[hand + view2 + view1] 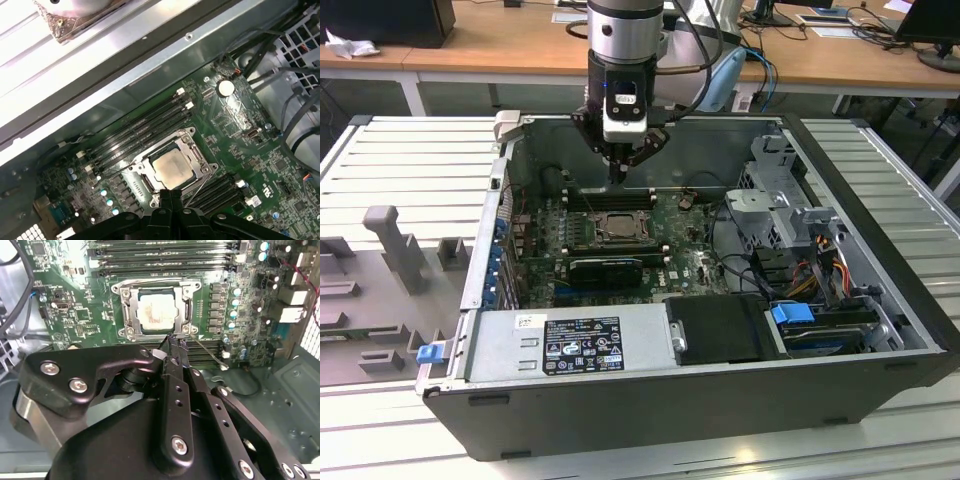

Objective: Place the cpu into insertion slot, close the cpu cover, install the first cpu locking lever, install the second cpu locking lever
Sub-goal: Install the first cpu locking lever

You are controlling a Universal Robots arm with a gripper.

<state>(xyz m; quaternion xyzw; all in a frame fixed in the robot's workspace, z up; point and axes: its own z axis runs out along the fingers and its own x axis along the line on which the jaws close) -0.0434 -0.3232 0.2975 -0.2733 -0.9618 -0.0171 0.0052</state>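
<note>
Cpu [157, 314] lies flat, pale tan-silver and smudged, in the insertion slot [120, 288] just beyond the gripper's [173, 342] tips; the exterior view adds the open computer case [670, 410] and motherboard [690, 255] beneath the gripper; both wrist views show the cpu cover [186, 310] lying down around the chip; a thin locking lever [206, 354] angles out beside the tips; the gripper's fingers are pressed together, nothing plainly held.

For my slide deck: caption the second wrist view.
Shut gripper poised beside the cpu cover, which lies over the seated cpu.
</note>
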